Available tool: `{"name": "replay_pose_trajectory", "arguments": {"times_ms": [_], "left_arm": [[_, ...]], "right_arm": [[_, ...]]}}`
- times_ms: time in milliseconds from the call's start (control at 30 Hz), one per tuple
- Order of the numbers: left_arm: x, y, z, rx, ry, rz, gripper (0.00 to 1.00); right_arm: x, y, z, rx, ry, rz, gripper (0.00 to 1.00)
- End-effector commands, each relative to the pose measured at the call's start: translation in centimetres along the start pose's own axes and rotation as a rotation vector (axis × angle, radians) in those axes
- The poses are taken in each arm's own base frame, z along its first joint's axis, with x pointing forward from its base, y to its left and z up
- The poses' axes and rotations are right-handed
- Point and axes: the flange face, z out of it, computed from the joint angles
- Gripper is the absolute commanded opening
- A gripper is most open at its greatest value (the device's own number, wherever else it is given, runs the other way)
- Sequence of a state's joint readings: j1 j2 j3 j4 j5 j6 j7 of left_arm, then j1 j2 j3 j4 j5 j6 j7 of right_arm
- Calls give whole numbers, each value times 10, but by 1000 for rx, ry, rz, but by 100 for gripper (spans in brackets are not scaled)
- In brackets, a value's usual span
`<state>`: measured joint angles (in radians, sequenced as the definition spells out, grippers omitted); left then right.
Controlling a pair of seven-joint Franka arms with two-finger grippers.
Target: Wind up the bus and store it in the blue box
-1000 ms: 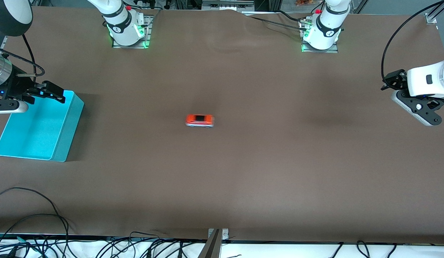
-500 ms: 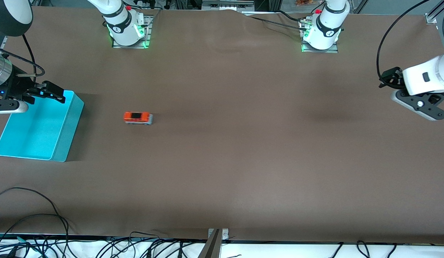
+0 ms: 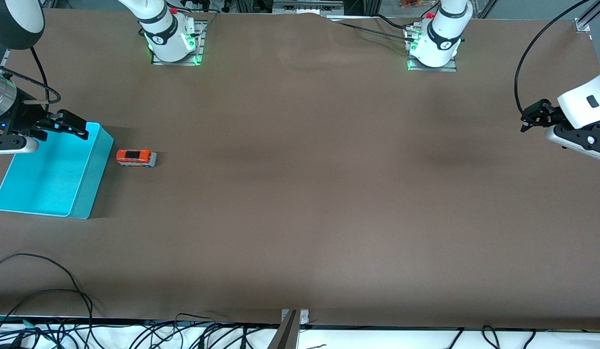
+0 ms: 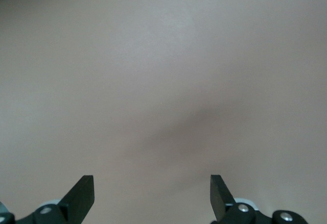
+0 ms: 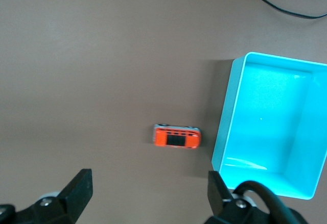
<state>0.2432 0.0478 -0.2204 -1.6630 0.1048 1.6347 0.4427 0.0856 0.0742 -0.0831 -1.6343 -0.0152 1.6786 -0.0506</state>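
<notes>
- Rolling upright by itself across the brown table cover (image 3: 300, 218), the small orange-red toy bus with a dark roof panel (image 3: 136, 158) is on its wheels just beside the bright cyan rectangular plastic box (image 3: 19, 206), near the wall that faces the middle of the table — apart from it, not inside.
- That box lies at the right arm's end of the table, and nothing can be seen in it.
- Over the box's corner farthest from the front camera hangs the right gripper (image 3: 62, 125); its wrist view shows its fingers (image 5: 76, 185) spread wide apart with nothing between them, the bus and box below.
- Judged from this layout, the step in hand is the pick-up: bring the right gripper over the bus, line the fingers across its narrow sides, descend straight, and close gently — the toy is rolling by itself, and the box wall leaves little room on that side.
- At the left arm's end the left gripper (image 3: 537, 116) waits over bare cover, fingers (image 4: 82, 196) apart and empty.
</notes>
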Motion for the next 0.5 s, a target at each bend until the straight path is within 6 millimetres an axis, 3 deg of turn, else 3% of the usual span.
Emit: {"name": "replay_pose_trajectory", "arguments": {"times_ms": [0,200,467], "left_arm": [[-10,18,-8,-1,32,-157,100],[-24,37,-18,-6,50,-264,100],[-17,48,-22,4,70,-270,100]], "right_arm": [[3,0,-5,-1,2,9,100],[3,0,-4,-1,1,9,100],[3,0,-4,-1,-1,7,100]]}}
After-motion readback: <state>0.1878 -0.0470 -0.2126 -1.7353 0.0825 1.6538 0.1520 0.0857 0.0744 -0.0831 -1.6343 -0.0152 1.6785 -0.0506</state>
